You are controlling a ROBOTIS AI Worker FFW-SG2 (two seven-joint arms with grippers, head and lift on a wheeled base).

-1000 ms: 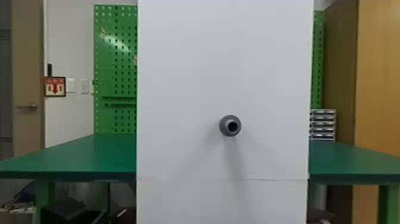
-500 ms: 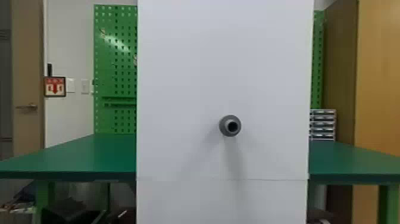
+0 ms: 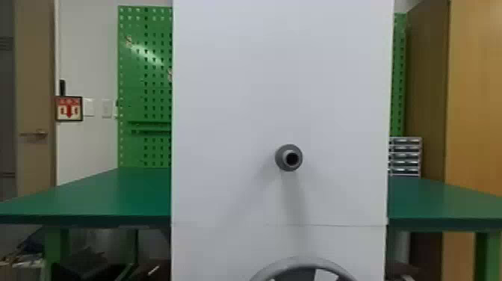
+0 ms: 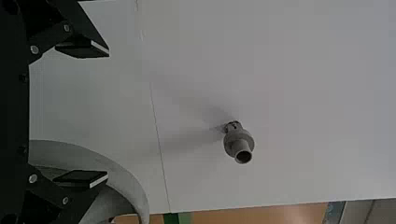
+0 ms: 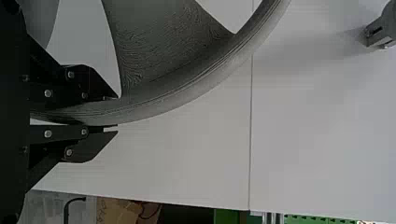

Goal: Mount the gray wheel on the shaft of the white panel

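Note:
In the head view the gray shaft (image 3: 288,157) juts from the white panel (image 3: 231,112), and the top of the gray wheel (image 3: 304,263) shows below it at the bottom edge. In the right wrist view my right gripper (image 5: 116,112) is shut on the rim of the gray wheel (image 5: 201,88); the shaft (image 5: 383,28) stands apart from it at the far edge. My left gripper (image 4: 108,114) is open in the left wrist view, its fingers wide apart before the panel, with the wheel's rim (image 4: 123,175) behind one finger and the shaft (image 4: 239,144) farther off.
A green table (image 3: 112,194) extends on both sides of the panel. Behind it are a green pegboard (image 3: 145,86), a small drawer unit (image 3: 405,157) and a wooden cabinet (image 3: 474,97).
The upper rim of the gray wheel has risen into the head view from the bottom edge, in front of the panel below the shaft. Panel and shaft have not moved.

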